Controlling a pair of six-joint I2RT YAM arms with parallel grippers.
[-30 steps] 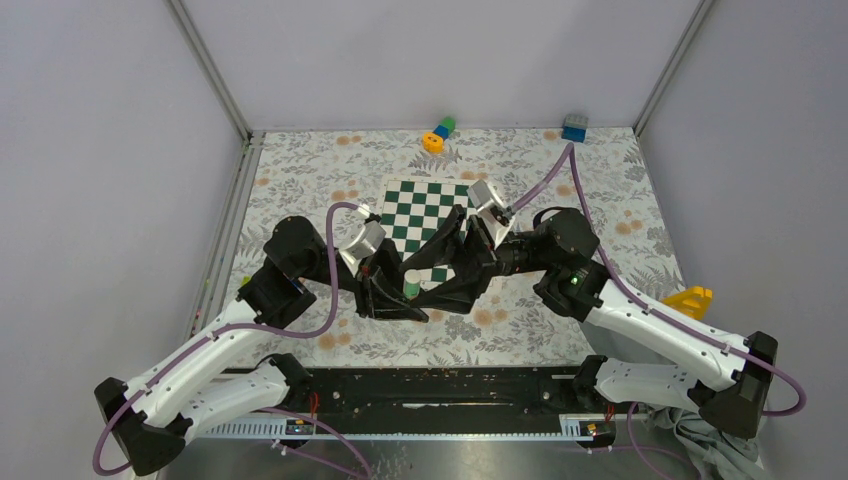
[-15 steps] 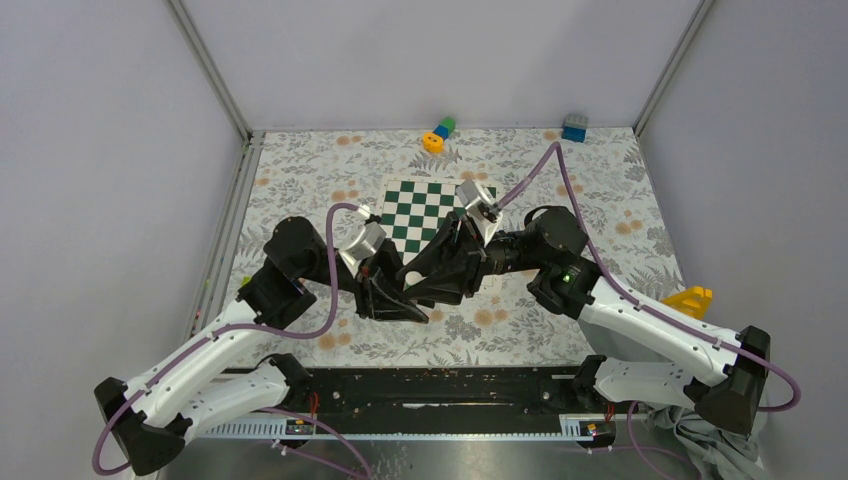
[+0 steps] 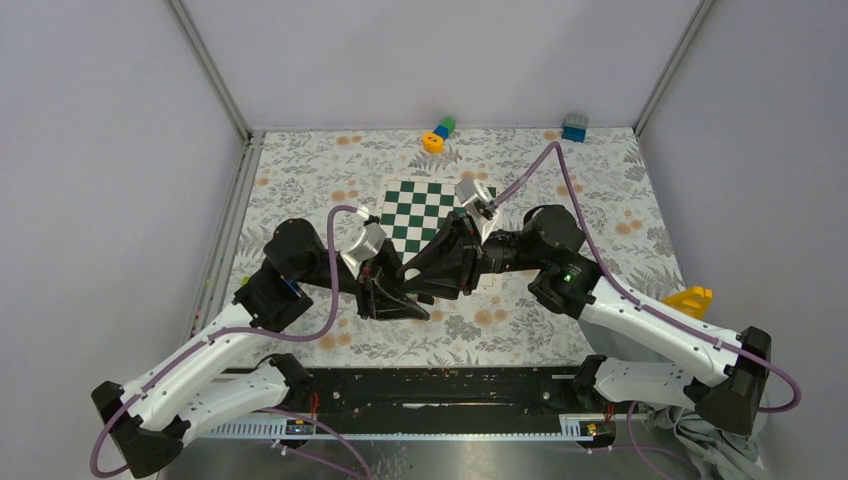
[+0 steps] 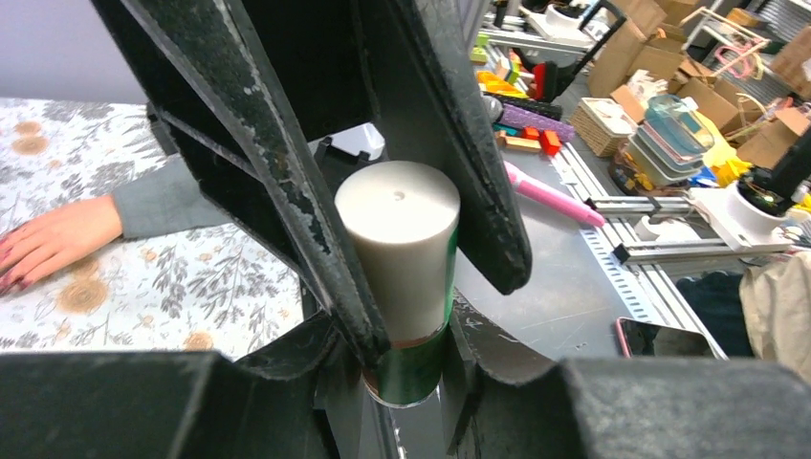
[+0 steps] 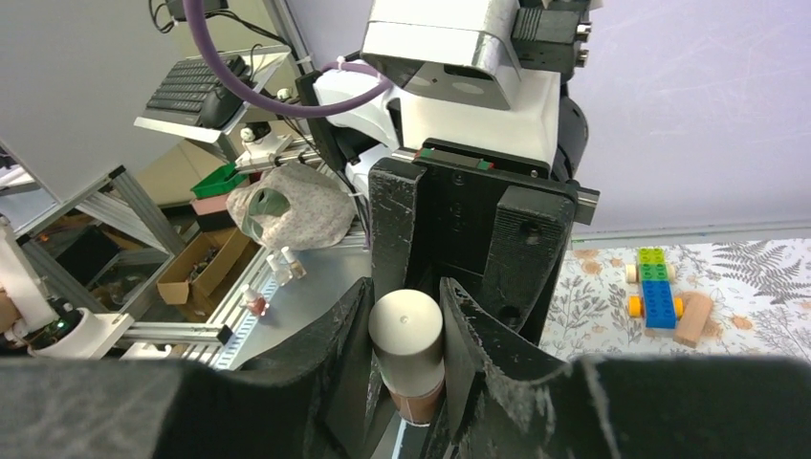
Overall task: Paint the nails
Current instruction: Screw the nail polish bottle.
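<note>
A small nail polish bottle with a white cap (image 4: pixel 400 251) stands upright between the two grippers. My left gripper (image 4: pixel 416 375) is shut on its green glass body (image 4: pixel 421 368). My right gripper (image 5: pixel 406 296) is shut on the cap (image 5: pixel 406 330), one finger on each side. In the top view the two grippers meet at the near edge of the chessboard, left gripper (image 3: pixel 400 302) and right gripper (image 3: pixel 410 280), and they hide most of the bottle. A light-skinned hand (image 4: pixel 53 244) with a grey sleeve (image 4: pixel 163 201) lies flat on the floral cloth. Its reddish-pink nails (image 4: pixel 13 279) show at the left edge.
A green and white chessboard (image 3: pixel 425 205) lies mid-table. Toy bricks (image 3: pixel 438 134) and a blue brick (image 3: pixel 574 127) sit at the back wall. A yellow object (image 3: pixel 690 298) lies at the right. A brick car (image 5: pixel 655 292) shows in the right wrist view.
My right gripper has moved left and closed round the bottle's cap, which showed in the top view before and is now partly covered. The left arm has barely moved.
</note>
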